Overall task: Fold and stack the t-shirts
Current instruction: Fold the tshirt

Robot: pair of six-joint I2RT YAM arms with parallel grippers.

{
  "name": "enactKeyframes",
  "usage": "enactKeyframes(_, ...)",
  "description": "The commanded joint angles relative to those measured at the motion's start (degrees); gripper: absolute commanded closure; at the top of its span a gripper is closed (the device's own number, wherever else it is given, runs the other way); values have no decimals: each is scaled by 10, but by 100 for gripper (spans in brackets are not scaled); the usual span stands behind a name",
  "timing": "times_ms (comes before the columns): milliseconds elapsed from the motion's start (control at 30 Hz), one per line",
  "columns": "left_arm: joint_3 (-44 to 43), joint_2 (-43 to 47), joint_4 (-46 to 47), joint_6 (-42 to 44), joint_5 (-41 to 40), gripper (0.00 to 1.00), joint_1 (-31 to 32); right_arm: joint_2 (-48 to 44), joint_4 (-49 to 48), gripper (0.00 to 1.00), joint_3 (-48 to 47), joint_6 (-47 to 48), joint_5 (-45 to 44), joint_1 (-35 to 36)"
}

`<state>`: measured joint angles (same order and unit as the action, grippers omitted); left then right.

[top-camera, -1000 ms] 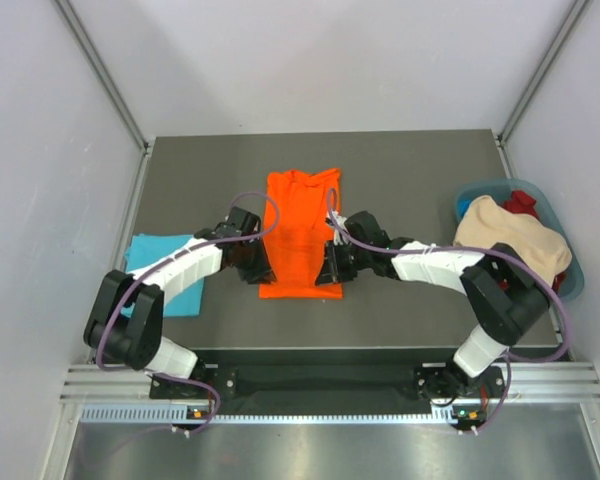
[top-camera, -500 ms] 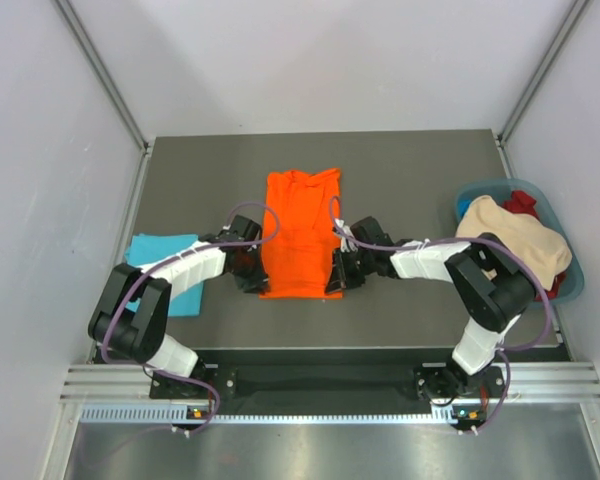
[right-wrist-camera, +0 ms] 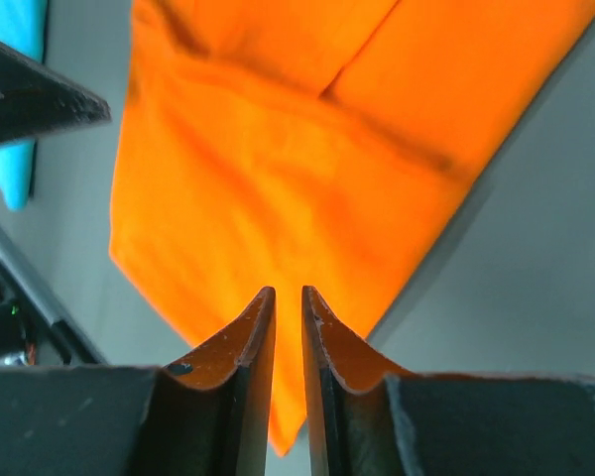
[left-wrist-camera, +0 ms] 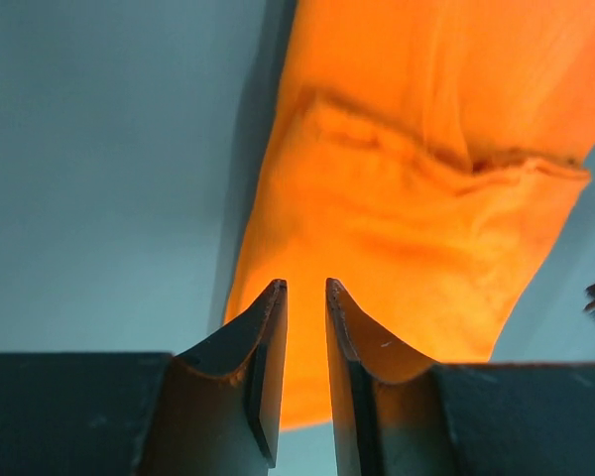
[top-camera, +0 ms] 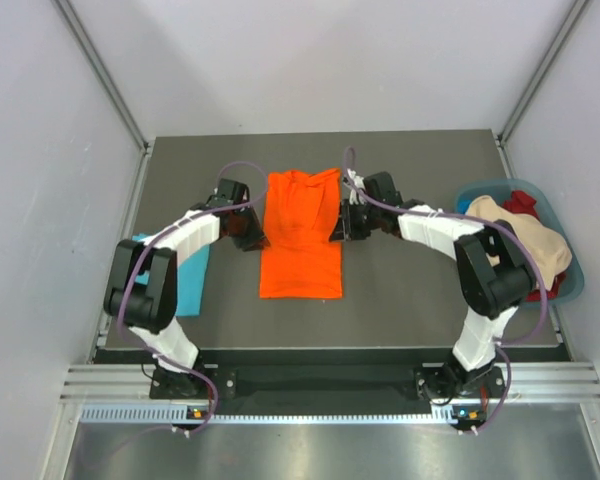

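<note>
- Folding the orange t-shirt [top-camera: 300, 250] is, in our judgement, the step in hand. It lies flat as a narrow strip at the centre of the overhead frame, collar toward the top and hem end folded up to the middle, its sides apparently already turned in.
- We see the turquoise t-shirt [top-camera: 192, 282] at the left edge of the worktop [top-camera: 430, 310], partly under the left arm and well apart from the orange one.
- Our left tool [top-camera: 255, 236] sits just beside the strip's left edge, in its upper half. Its wrist view shows the fingers drawn nearly together, only a thin slit between them and no cloth clamped.
- Our right tool [top-camera: 338, 230] mirrors it at the strip's right edge, with the same narrow slit and nothing held.
- We cannot tell whether either tool's tips touch the cloth.
- Next, we judge, comes a crosswise fold. Both tools would have to spread, pinch the two corners of one end and carry them evenly to the other end so the edges meet.
- Stacking on the turquoise shirt would follow.
</note>
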<state>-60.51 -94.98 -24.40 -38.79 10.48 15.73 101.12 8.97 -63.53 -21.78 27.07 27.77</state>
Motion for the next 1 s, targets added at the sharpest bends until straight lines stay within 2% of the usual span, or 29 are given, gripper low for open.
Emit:
enactKeyframes(0,-45,-45,49,21,36,73,-1,54,9,82,-68,31,6,-15)
enactKeyframes(267,-104,-108,73,22,27,73,-25,144,8,82,-140,36,19,-54)
enactKeyframes(467,-105,-132,83,24,6,73,-32,176,4,82,-146,39,-5,-68)
enactKeyframes(667,-109,-160,88,24,2,74,-34,164,-1,82,-143,39,-23,-72)
enactKeyframes(967,-119,-135,57,35,-12,73,-35,124,25,80,-154,46,-41,-73)
